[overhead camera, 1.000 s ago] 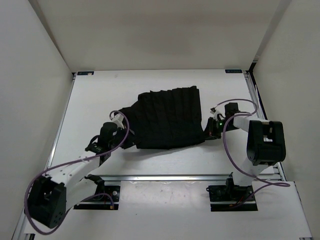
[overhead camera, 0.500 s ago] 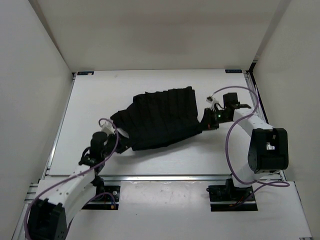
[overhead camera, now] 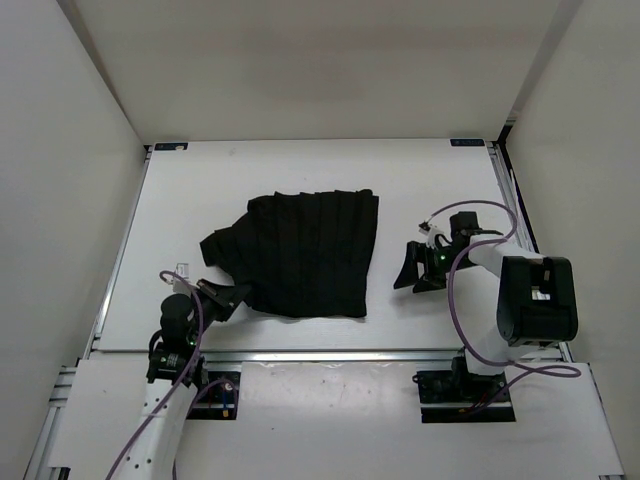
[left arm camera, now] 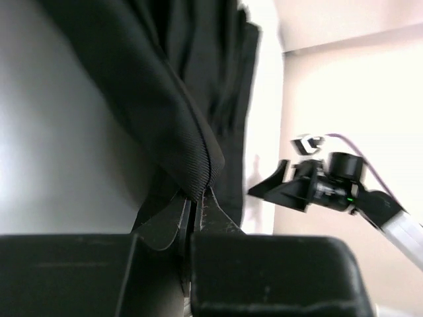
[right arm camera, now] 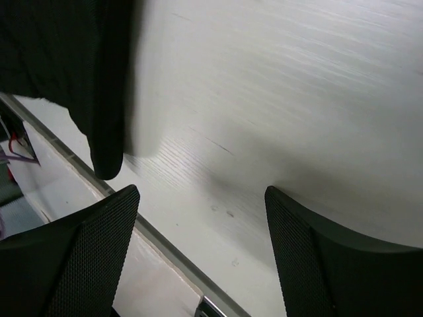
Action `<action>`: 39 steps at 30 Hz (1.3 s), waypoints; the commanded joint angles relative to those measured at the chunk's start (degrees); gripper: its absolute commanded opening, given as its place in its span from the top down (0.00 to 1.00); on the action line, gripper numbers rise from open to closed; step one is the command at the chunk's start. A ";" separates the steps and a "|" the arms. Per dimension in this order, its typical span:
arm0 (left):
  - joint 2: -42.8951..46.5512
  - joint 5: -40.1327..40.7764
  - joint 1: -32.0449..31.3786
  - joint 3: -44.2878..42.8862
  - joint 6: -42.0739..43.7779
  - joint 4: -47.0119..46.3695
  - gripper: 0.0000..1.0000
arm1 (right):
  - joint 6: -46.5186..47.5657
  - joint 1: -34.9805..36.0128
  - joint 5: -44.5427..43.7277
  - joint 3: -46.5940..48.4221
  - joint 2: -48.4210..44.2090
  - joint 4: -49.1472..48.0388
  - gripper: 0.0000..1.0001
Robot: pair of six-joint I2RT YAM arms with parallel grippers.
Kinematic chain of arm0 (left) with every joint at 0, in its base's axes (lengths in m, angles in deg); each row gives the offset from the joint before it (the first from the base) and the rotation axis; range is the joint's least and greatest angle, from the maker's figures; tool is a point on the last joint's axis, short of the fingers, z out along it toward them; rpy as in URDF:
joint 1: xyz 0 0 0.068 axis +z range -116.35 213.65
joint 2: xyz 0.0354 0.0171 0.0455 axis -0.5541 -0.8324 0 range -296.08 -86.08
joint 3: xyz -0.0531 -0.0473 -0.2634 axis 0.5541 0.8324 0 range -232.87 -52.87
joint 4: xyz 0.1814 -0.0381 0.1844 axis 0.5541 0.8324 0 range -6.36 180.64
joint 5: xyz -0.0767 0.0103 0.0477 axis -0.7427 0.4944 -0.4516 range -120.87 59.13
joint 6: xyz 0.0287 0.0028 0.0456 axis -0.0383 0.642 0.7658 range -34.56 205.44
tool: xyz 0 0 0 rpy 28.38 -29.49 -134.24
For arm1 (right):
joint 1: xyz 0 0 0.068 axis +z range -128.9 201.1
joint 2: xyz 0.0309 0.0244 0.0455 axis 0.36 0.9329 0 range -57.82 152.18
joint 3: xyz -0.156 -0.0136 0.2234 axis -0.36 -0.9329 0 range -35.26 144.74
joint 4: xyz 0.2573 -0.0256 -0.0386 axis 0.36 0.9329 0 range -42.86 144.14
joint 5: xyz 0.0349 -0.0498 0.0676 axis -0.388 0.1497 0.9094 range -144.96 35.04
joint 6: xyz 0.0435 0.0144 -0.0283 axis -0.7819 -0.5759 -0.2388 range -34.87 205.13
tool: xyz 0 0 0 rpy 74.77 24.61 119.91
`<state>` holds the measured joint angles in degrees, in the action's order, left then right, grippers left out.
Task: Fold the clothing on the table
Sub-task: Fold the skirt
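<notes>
Item: one black ribbed fabric garment (overhead camera: 305, 255), soft, much larger than either claw, lying on the white rectangular tabletop (overhead camera: 300, 170) about mid-depth and slightly left of centre. Form: roughly four-sided, with parallel rib lines running from its far edge to its near edge. The right side is straight. The left side is irregular, bunched into a lobe and drawn out to a point at the near left corner. Position relative to the left claw (overhead camera: 238, 293): the claw is at that near left corner, pressed together and pinching a folded edge of the cloth. The left wrist view shows the fold (left arm camera: 192, 158) caught between the two closed fingers (left arm camera: 168, 224), with the rest of the cloth running away beyond it. Position relative to the right claw (overhead camera: 405, 280): the claw stands just off the garment's right side, apart from it, with bare tabletop between. Its fingers (right arm camera: 86, 257) are spread wide and hold nothing. In the right wrist view the cloth's near corner (right arm camera: 106, 152) hangs to the left, outside the gap. Adjoining fixture: a silver aluminium rail (overhead camera: 330, 352) along the near edge of the tabletop, close to the garment's near hem.
</notes>
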<state>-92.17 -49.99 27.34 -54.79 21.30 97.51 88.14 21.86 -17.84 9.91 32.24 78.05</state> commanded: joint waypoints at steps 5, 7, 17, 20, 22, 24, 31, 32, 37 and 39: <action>2.91 1.09 -3.70 8.76 -3.97 5.01 1.00 | 5.51 7.58 3.75 3.16 2.66 -2.01 0.09; 3.01 1.36 -4.50 8.42 -4.15 5.56 1.00 | 6.57 10.13 3.13 4.48 3.54 -2.17 0.09; 2.40 -2.51 -1.25 7.02 -0.82 9.24 1.00 | 3.93 14.80 1.81 3.44 6.09 -6.57 0.25; 1.69 -1.37 -1.96 6.57 -0.63 9.51 1.00 | 4.20 15.77 2.78 4.49 7.58 -5.79 0.27; 1.61 -0.49 -2.92 6.57 -1.24 8.99 1.00 | 6.04 16.38 4.27 5.98 9.59 -4.65 0.28; 1.52 -0.05 -3.36 6.23 -1.34 8.98 1.00 | 6.66 17.43 4.97 7.30 11.00 -3.41 0.32; -6.29 5.92 -3.54 -3.35 9.18 21.63 1.00 | 5.70 19.54 4.01 6.69 11.63 -3.93 0.75; -8.31 7.41 -3.36 -6.23 12.25 23.81 1.00 | 5.96 19.72 3.14 6.78 11.11 -3.76 0.91; -15.09 9.10 -1.44 -12.06 19.30 23.93 1.00 | 5.35 19.99 -3.09 6.95 9.44 -2.26 1.00; -16.93 7.26 -0.73 -11.80 19.75 24.10 1.00 | 5.34 18.16 -3.02 7.48 8.29 -0.26 1.00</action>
<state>-107.43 -44.09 25.09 -64.69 35.68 119.25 92.84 42.09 -16.20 16.82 43.39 74.66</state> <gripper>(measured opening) 0.088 0.008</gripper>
